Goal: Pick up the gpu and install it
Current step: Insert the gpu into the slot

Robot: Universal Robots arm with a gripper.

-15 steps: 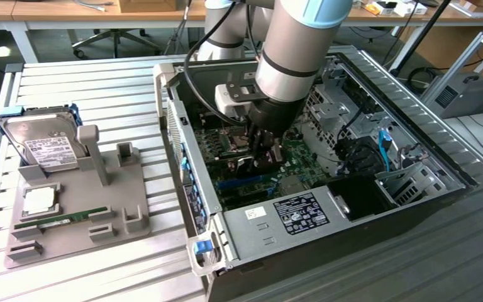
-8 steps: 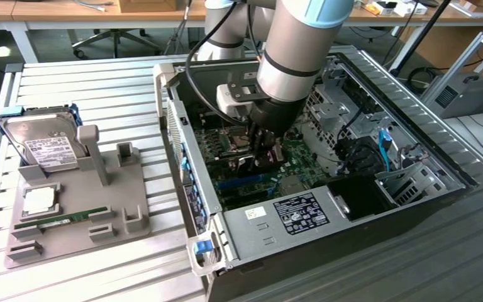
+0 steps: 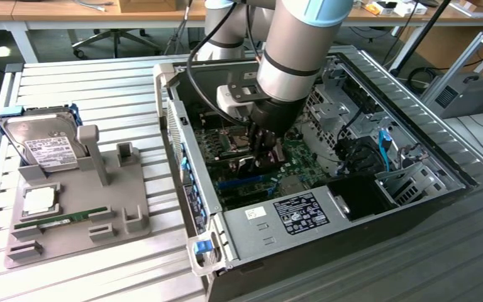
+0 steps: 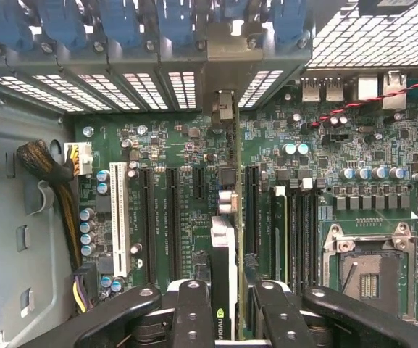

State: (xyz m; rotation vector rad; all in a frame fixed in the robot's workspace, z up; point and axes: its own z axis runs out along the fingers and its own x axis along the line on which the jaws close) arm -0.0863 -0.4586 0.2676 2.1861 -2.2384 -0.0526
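Well into the job, by the look of it: pickup done, install under way but not seen finished. Down inside the open computer case [image 3: 250,220] with the claw [image 4: 227,319], part-closed and clenched on the gpu [image 4: 224,268], one of its fingers [image 4: 193,312] on each face. Holding the card edge-on over the motherboard [image 4: 172,145], lined up along the expansion slots [image 4: 174,217], silver bracket end toward the rear slot openings. Cannot tell whether seated in a slot or just above one. Well apart on the worktop [image 3: 99,82], at the exterior view's left: hard drive [image 3: 44,148] and memory stick [image 3: 61,220] in their fixture.
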